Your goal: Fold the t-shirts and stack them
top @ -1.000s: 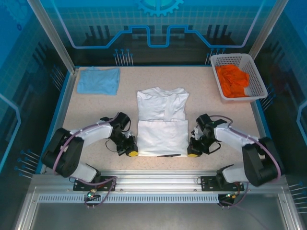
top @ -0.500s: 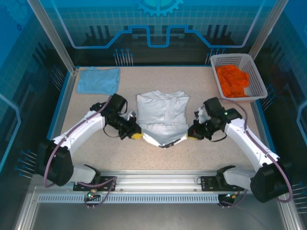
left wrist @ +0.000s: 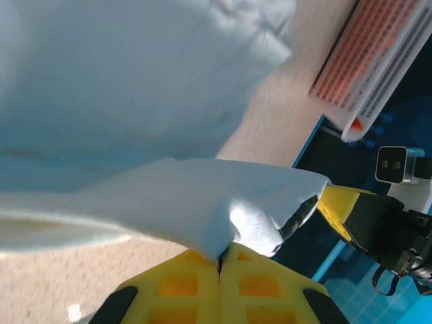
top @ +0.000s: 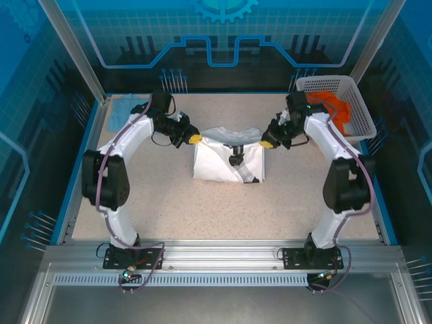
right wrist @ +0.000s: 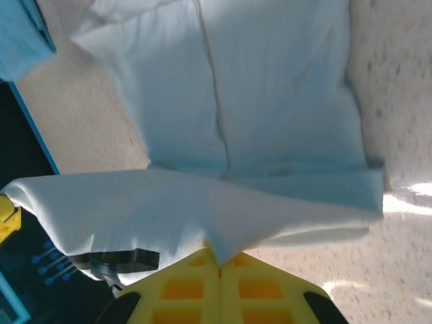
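Both arms reach toward twelve o'clock. The white t-shirt (top: 228,162) lies just past the table's centre, with one edge held up between them. The left gripper (top: 194,139) is clamped tight on a corner at the shirt's ten o'clock, and the right gripper (top: 268,142) pinches the other corner at two o'clock. Between the pinches the cloth sags, and black printed marks (top: 234,160) show in the dip. The light blue t-shirt (top: 121,113) lies at eleven o'clock on the table, with the left arm crossing above its edge. I'd worry the slack middle lands first and creases, or one corner drops early and skews the fold. The left arm could also snag the blue shirt when it pulls back.
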Motion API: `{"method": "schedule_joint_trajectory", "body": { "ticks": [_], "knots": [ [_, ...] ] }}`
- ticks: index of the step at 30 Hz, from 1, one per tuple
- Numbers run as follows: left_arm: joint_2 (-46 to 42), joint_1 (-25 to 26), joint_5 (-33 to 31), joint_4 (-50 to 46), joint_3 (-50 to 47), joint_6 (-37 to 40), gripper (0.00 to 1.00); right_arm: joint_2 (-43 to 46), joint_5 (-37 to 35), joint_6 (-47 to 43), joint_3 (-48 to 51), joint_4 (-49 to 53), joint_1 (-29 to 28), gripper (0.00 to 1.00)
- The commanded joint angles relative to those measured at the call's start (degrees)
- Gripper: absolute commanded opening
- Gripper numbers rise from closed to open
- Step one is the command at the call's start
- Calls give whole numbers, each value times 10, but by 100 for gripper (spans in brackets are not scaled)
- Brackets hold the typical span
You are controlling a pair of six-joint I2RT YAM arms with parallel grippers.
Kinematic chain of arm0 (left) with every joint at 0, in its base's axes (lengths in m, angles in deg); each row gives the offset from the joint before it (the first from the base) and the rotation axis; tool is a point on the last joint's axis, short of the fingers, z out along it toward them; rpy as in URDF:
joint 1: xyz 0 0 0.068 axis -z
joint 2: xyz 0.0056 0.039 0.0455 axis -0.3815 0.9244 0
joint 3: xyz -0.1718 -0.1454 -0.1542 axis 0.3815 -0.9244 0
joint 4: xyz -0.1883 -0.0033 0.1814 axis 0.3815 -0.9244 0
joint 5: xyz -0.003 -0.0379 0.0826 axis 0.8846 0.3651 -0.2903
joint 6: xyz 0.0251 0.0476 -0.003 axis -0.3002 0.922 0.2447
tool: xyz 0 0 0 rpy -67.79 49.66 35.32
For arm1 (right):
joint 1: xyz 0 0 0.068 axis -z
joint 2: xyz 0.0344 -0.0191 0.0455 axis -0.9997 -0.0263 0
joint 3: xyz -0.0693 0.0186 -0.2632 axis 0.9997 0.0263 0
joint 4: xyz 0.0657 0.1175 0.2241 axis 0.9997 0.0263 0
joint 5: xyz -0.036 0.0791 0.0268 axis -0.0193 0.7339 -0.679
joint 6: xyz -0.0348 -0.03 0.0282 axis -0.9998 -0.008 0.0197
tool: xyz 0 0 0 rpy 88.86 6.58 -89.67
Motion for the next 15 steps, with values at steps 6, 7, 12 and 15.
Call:
{"method": "schedule_joint_trajectory", "body": {
  "ticks": [6, 7, 12, 15],
  "knots": [
    [198, -39, 3, -30, 224, -25, 1, -224, 28, 61, -219, 38, 28, 0],
    [223, -43, 4, -20, 248, -32, 1, -250, 29, 68, -249, 40, 31, 0],
    [345, -58, -23, -20, 376, -75, 46, -377, 40, 111, -372, 68, 49, 20],
    [368, -61, -37, -32, 433, -76, 53, -407, 41, 120, -435, 81, 56, 59]
  ]
}}
